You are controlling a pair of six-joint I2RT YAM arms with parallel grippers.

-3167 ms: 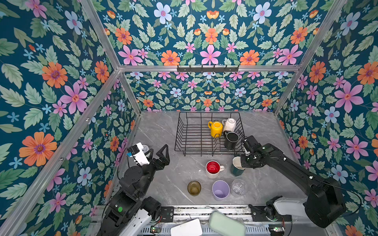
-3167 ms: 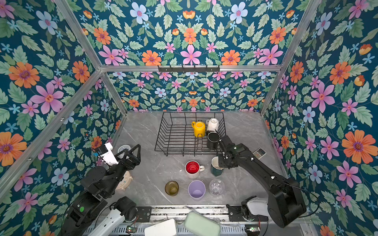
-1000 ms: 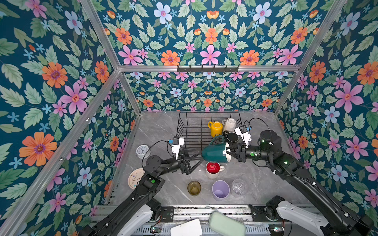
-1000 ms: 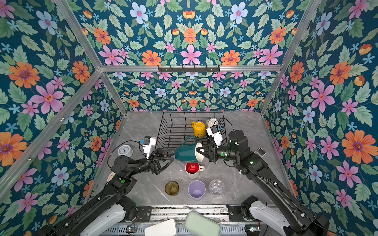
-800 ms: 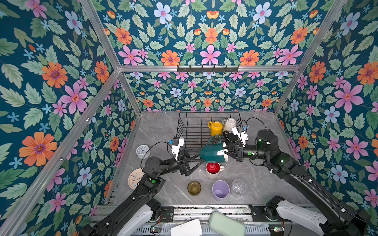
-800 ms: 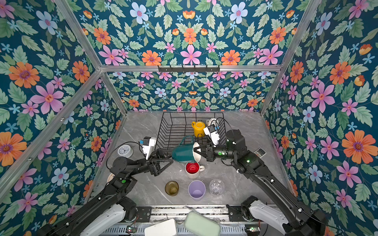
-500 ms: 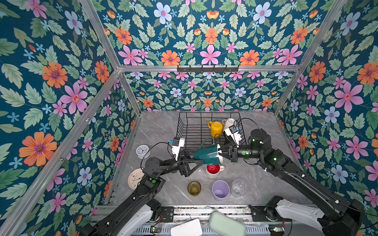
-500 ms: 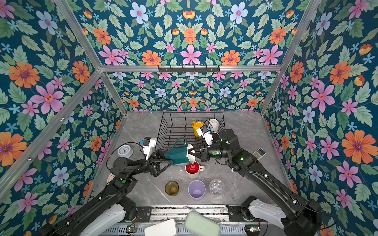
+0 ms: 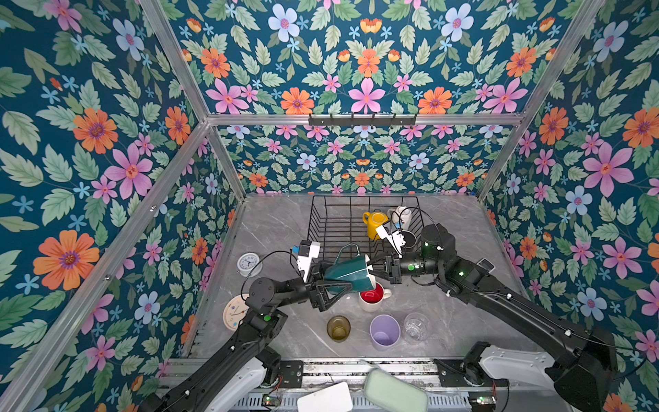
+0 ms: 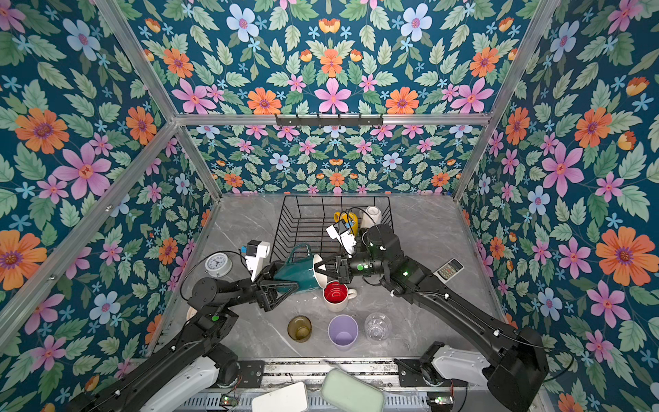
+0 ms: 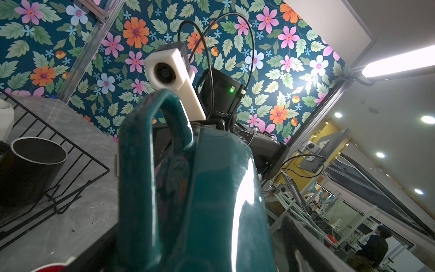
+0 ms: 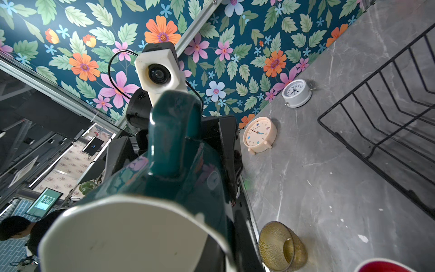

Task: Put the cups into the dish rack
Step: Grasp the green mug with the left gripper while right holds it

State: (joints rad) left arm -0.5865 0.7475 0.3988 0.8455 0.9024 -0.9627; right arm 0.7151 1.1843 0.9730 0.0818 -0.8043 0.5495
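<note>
Teal glaze outside, cream inside: the teal mug (image 9: 347,273) hangs in the air on its side, handle up. It is just in front of the dish rack (image 9: 313,217) and partly over the red-inside white mug (image 9: 372,298). Your right gripper (image 9: 372,270) is clamped on the mug's rim and carries it. Your left gripper (image 9: 333,281) sits at the opposite end, jaws spread wide on either side of the mug's base. In the right wrist view a gap shows between one of its fingers (image 12: 117,150) and the teal wall, so it has no grip.

At the rack's right end you have the yellow mug (image 9: 373,223), the white mug (image 9: 401,214) and the black mug (image 11: 33,164). On the grey marble table (image 9: 278,228), along the near edge, the olive glass (image 9: 338,328), the lilac tumbler (image 9: 383,331) and the clear glass (image 9: 415,326) stand upright in a row. Well to the left are a white clock (image 9: 248,263) and a cream clock (image 9: 233,312).
</note>
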